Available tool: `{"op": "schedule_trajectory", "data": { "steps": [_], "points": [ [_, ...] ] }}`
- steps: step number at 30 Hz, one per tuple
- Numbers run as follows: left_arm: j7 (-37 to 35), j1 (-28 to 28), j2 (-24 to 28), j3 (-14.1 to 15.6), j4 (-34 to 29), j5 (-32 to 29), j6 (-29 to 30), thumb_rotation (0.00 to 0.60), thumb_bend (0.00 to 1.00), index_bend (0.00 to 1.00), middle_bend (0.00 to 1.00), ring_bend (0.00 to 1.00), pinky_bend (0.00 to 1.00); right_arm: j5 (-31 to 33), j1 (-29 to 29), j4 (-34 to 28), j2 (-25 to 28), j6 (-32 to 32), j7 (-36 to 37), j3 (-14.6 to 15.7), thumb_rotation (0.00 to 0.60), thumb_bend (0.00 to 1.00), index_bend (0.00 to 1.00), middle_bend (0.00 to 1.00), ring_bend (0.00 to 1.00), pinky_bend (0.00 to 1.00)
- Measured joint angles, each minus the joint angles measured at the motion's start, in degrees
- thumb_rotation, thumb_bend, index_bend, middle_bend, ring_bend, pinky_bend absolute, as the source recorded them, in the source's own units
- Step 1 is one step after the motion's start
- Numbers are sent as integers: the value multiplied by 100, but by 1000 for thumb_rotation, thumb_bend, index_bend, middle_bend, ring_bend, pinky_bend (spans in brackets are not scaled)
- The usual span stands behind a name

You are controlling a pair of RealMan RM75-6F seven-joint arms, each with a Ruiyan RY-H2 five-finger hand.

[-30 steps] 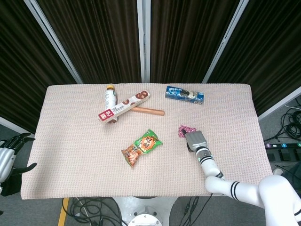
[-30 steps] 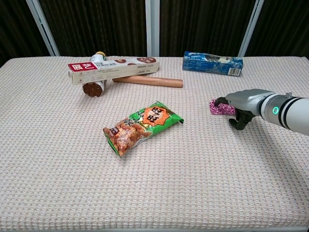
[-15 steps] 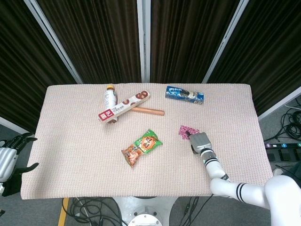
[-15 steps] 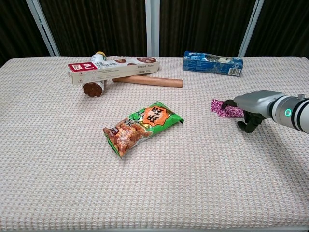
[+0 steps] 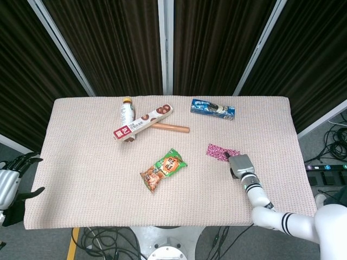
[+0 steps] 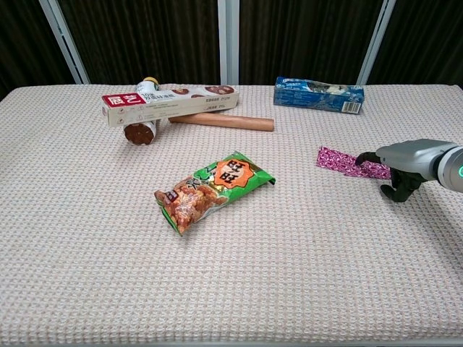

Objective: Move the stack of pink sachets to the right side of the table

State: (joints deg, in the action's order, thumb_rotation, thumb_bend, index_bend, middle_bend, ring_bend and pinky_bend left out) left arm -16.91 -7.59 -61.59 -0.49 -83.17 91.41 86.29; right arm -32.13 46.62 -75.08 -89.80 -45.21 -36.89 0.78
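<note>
- Flat pink foil sachets (image 6: 352, 163) now spread into a strip, dragged rightward.
- Right hand (image 6: 402, 170) at their right end, fingers curled down; grasp unclear.
- Stack fanning out, likely needing regrasp.

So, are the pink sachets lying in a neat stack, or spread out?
Spread out: the pink sachets lie flat in a long strip on the table, by the right hand.

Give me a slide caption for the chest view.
Right hand drags pink sachets across the table, right of snack bag.
</note>
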Motion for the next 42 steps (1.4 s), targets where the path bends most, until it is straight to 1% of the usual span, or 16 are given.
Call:
{"op": "schedule_trajectory", "data": {
  "steps": [13, 29, 32, 38, 42],
  "points": [
    [59, 11, -9, 5, -75, 20, 34, 600, 0, 312, 285, 234, 345, -328, -259, -285, 426, -91, 296, 119, 575, 533, 172, 1000, 1000, 1000],
    [89, 39, 2, 14, -133, 82, 122, 600, 0, 312, 285, 234, 345, -627, -574, -373, 767, -106, 631, 233, 569, 535, 185, 1000, 1000, 1000],
    [109, 44, 5, 22, -153, 93, 130, 600, 0, 312, 285, 234, 345, -672, -617, -378, 801, -91, 671, 251, 580, 534, 186, 1000, 1000, 1000],
    [151, 46, 23, 20, -208, 107, 146, 600, 0, 312, 285, 234, 345, -793, -658, -384, 827, -89, 753, 218, 575, 535, 186, 1000, 1000, 1000],
    [167, 31, 30, 15, -252, 111, 130, 600, 0, 312, 285, 234, 345, -901, -652, -548, 901, -161, 800, 129, 578, 536, 186, 1000, 1000, 1000]
  ]
}}
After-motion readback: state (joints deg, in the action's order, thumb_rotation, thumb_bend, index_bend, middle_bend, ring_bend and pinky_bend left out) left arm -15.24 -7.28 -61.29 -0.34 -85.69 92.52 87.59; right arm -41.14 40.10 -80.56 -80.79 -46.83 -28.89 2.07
